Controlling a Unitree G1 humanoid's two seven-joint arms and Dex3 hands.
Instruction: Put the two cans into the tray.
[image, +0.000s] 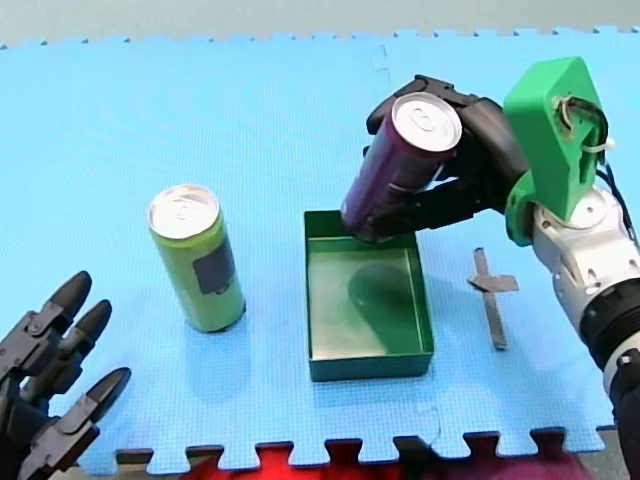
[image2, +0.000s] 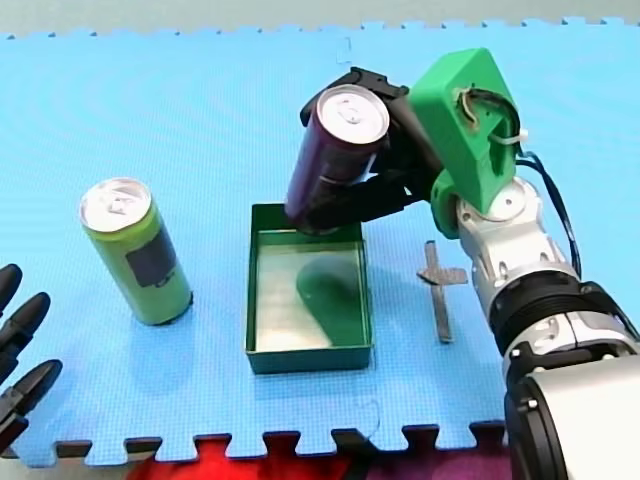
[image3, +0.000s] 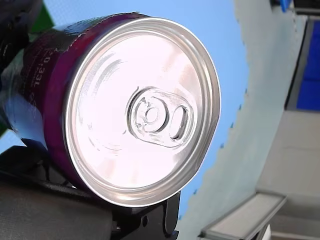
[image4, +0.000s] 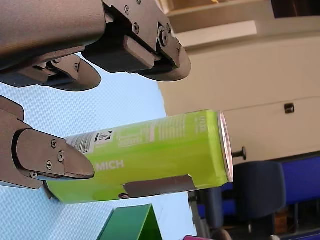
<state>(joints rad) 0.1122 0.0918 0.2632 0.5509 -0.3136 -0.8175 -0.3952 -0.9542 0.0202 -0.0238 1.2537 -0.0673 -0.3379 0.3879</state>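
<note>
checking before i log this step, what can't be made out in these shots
Purple can base: the right hand gripping it and the can's own body hide whether it touches the tray, head views.
Green can label: too small in the head views; a finger covers part of the wording in the second wrist view.
Left hand, holding nothing: cut off by the head views' lower left edge.

Purple metal drink can (image: 395, 165): glossy wall, bright mirror-smooth lid. Lime-green metal drink can (image: 198, 262): satin printed wall, dull silver lid. Dark green rectangular tray (image: 370, 362): smooth, glossy, reflective floor. Blue interlocking foam mat (image: 200, 120): matt, finely textured.
</note>
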